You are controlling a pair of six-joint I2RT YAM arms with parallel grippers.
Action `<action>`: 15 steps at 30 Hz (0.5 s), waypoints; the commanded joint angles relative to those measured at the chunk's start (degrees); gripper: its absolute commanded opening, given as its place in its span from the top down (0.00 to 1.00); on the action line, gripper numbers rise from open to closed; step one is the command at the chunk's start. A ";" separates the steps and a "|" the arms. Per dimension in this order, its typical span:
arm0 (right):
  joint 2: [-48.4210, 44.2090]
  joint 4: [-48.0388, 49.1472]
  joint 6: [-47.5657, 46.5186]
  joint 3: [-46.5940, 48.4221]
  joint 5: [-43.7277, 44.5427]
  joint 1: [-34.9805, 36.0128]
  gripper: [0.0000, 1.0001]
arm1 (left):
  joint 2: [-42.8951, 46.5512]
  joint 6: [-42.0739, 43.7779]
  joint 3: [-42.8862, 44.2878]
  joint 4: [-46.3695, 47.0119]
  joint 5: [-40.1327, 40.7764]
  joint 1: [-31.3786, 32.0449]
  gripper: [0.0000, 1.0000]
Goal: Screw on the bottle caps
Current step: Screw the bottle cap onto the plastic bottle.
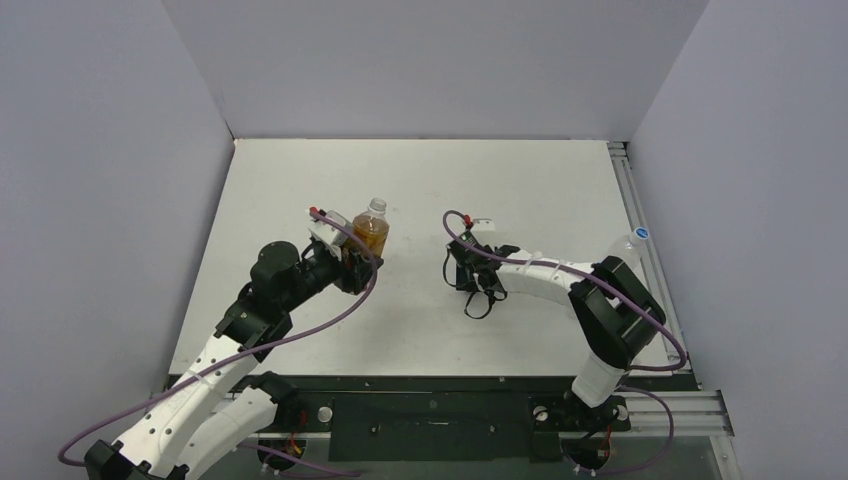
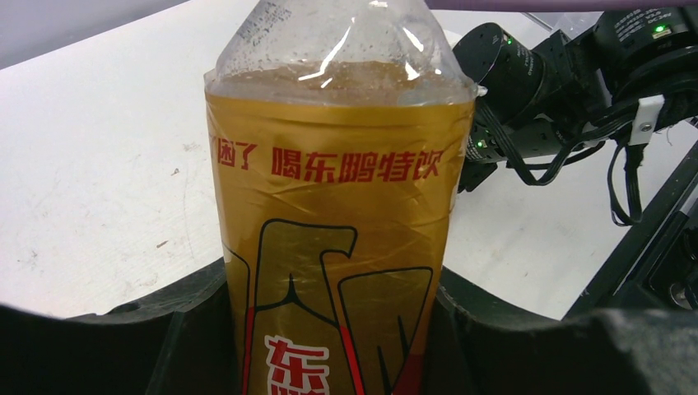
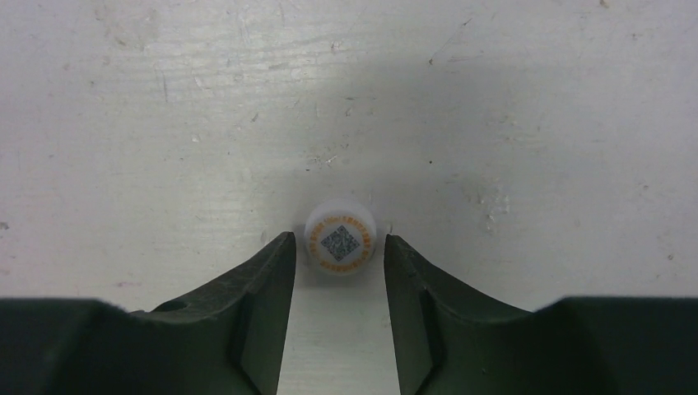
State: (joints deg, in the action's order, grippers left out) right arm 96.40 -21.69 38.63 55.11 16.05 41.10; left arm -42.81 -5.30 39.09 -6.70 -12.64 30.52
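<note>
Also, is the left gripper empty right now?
No, the left gripper is clamped around the upright amber bottle, which fills the space between its jaws.

Robotics lab test cell, plain grey walls enclosing a scuffed white surface, aluminium rails running along its side, cabled left arm and right arm sitting bolted at its near edge

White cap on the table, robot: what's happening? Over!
Left gripper shut on amber plastic bottle. Right gripper open, astride small round white plastic cap. Nothing blocking.
</note>
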 commanded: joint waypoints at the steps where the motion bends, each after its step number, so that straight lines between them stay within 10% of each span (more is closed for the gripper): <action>1: 1.07 5.22 1.29 -0.89 -1.15 -0.83 0.61 | 0.39 0.63 0.13 2.23 -0.10 -0.11 0.71; 9: 1.72 6.07 1.28 -1.65 -1.63 -0.93 0.66 | -0.30 0.82 0.15 2.13 -0.76 -0.11 0.71; 15: -3.61 0.84 0.41 0.35 -1.82 -0.85 0.93 | -1.86 0.82 0.87 2.02 -6.83 -0.11 0.72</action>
State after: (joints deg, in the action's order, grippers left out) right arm 97.60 -17.98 39.53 54.11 14.39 40.47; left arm -43.81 -5.19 38.83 -6.70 -13.91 30.52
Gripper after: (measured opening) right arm 0.299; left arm 0.510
